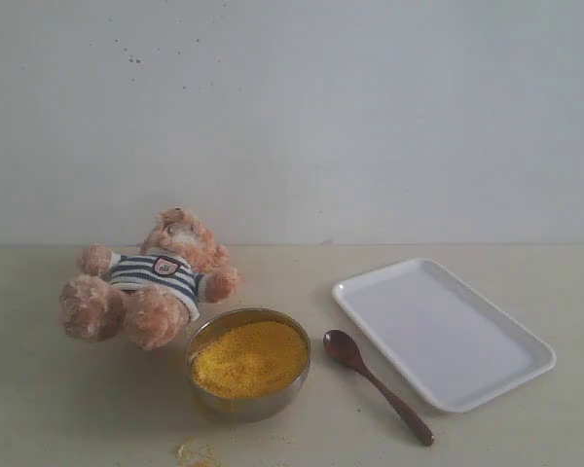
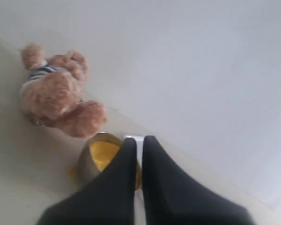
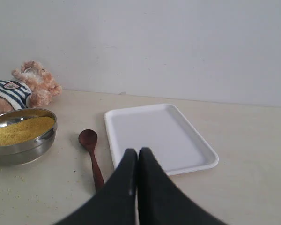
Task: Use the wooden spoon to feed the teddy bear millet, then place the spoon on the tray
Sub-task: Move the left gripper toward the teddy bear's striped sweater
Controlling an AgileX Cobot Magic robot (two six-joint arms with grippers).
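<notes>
The teddy bear [image 1: 156,282] lies on its back at the left, its feet toward the steel bowl [image 1: 248,407] heaped with millet [image 1: 250,357]. The wooden spoon [image 1: 375,384] lies flat on the table between the bowl and the white tray [image 1: 443,331], its small oval bowl pointing away from the front edge. Neither gripper shows in the exterior view. My left gripper [image 2: 139,139] is shut and holds nothing, with the bear [image 2: 56,93] and millet [image 2: 103,153] beyond it. Short of the tray [image 3: 154,136], my right gripper [image 3: 137,151] is shut and holds nothing; the spoon [image 3: 91,154] lies beside it.
A few millet crumbs [image 1: 190,452] lie on the table in front of the bowl. A plain pale wall [image 1: 292,117] stands behind the table. The tray holds nothing.
</notes>
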